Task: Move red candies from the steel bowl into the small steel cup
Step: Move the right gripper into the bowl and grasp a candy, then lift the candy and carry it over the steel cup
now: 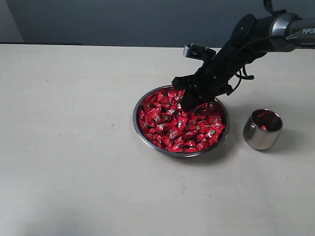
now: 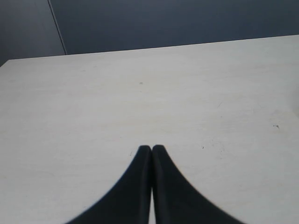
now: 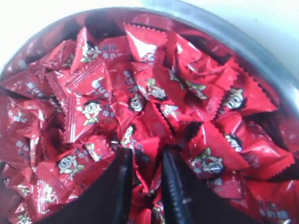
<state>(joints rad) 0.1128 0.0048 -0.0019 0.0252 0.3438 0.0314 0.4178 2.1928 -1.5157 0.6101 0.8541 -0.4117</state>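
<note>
Digging into the red candies (image 1: 172,125), right gripper (image 1: 189,104) sits tip-down at the upper middle of the steel bowl (image 1: 136,120), centre of the exterior frame. Wrist view: its two dark fingers (image 3: 122,186) stand a narrow gap apart with red wrapper between them; cannot tell whether it is pinched. Right of the bowl and apart from it, small steel cup (image 1: 256,137) stands upright on the table (image 1: 74,157), red showing inside. Left gripper (image 2: 151,149) hangs over pale tabletop, fingertips pressed together.
</note>
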